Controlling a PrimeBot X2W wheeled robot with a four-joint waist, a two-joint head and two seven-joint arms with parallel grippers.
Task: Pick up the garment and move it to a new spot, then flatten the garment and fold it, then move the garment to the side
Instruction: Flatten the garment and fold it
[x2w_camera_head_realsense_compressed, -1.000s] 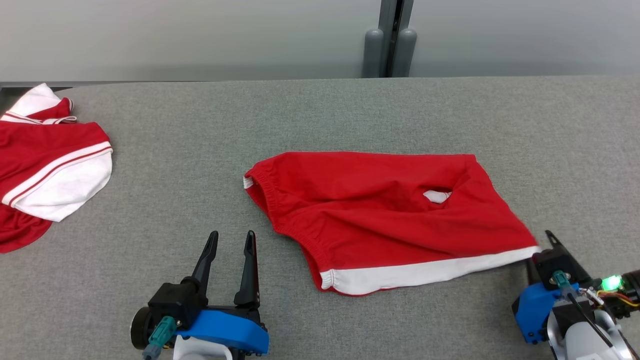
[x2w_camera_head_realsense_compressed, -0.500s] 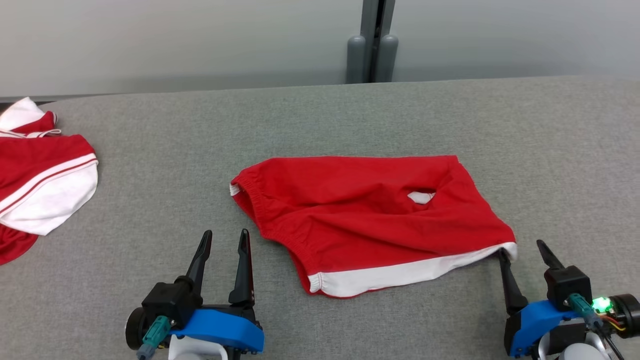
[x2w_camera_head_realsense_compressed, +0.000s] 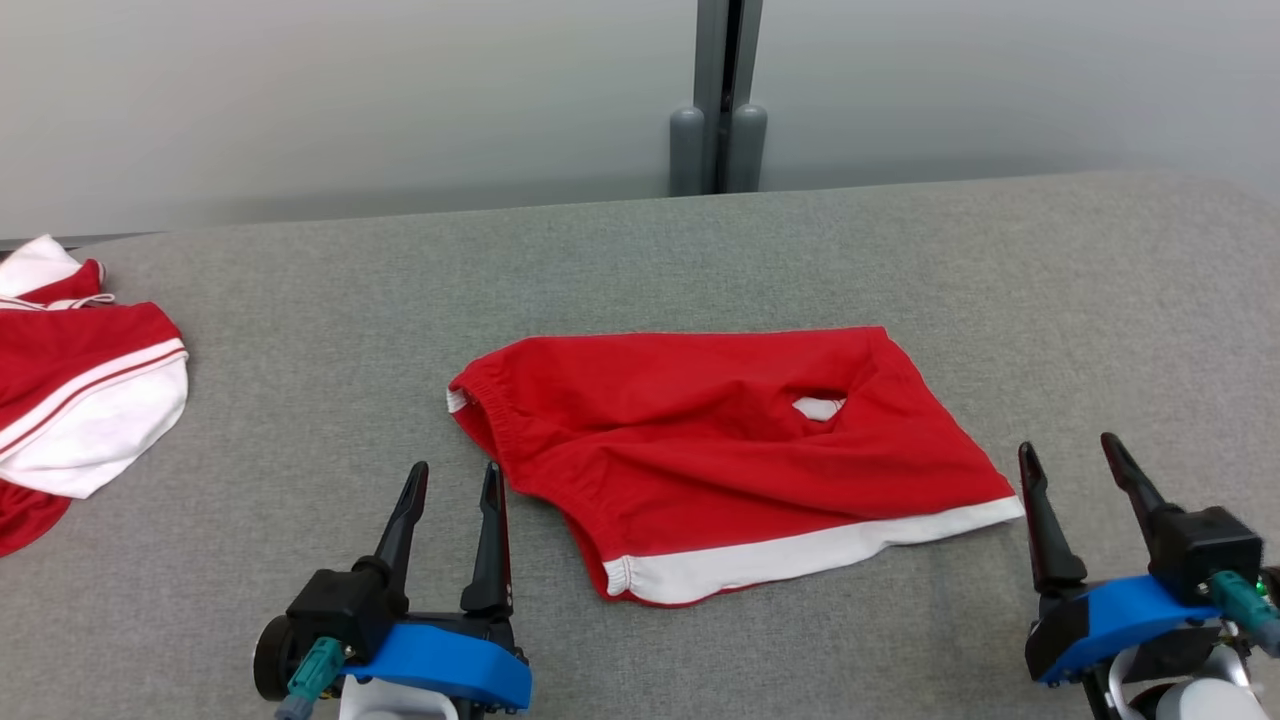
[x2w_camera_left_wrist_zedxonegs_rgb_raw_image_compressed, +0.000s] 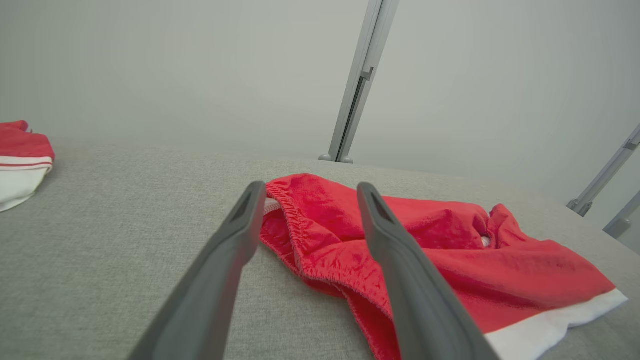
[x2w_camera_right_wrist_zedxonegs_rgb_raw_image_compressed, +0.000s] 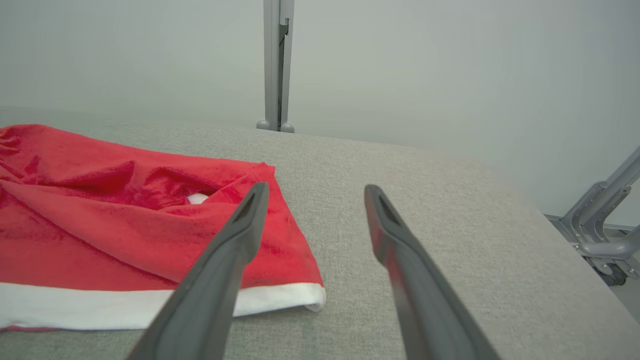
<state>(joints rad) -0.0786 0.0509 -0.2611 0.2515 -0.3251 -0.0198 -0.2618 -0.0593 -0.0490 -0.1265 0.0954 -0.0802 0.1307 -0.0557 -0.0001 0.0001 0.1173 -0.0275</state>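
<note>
Head view, near edge first. Right gripper (x2w_camera_head_realsense_compressed: 1067, 445) is at 5 o'clock with its fingers spread wide and nothing between them. That's the change: a second ago they were pinched on the white-hemmed corner of the garment (x2w_camera_head_realsense_compressed: 720, 450), stretching it toward 4 o'clock. Half a second ago they had opened beside it. Now they stand just beside the corner, which has dropped back onto the tabletop (x2w_camera_head_realsense_compressed: 300, 330). Can't tell whether the inner finger still brushes the hem. Left gripper (x2w_camera_head_realsense_compressed: 456, 468) is at 7 o'clock, fingers open and empty, same pose all through, tips just beside the waistband edge. The whole picture has slid a little; that is the camera moving, not the things.

Garment is a pair of red shorts in the middle of the tabletop. The elastic waistband points to 9 o'clock and the white hem band runs along the near edge toward 3 o'clock. Creases cross the middle, and a small gap shows white toward 2 o'clock.

Judgement: the release ends a corner pull, so flattening is under way but not finished. Folding hasn't begun, and a fresh grip is needed next.

Farther out, a second red-and-white garment (x2w_camera_head_realsense_compressed: 80, 400) lies at 9 o'clock, well apart. A grey post (x2w_camera_head_realsense_compressed: 718, 100) stands at 12 o'clock.
</note>
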